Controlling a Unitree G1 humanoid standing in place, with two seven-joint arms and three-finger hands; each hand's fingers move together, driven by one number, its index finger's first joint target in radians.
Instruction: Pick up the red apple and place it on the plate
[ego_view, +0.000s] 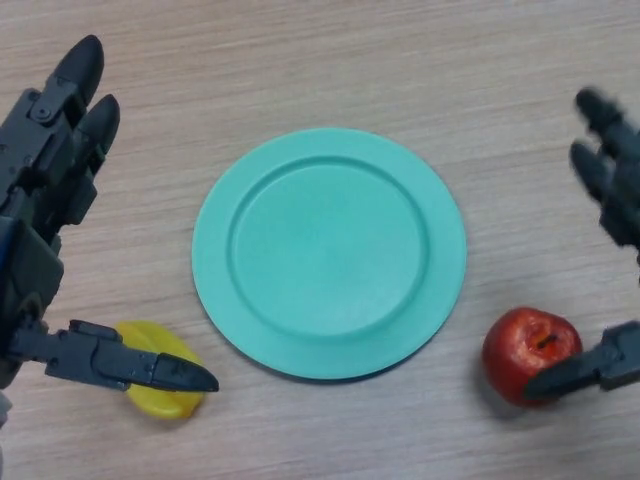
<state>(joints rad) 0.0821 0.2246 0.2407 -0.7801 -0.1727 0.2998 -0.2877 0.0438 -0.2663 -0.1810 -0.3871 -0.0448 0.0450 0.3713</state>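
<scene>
A wooden bench (330, 60) fills the frame; a teal plate (330, 340) lies at its centre, bare. The left hand (45, 190) is spread loose at the left edge, thumb over a yellow fruit (150, 345); the right hand (610, 200) is splayed at the right edge, thumb over the red apple (525, 345) at lower right, just beside the plate.

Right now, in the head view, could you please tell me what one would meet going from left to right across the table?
Left hand → yellow object under its thumb → green plate → red apple → right hand.
</scene>
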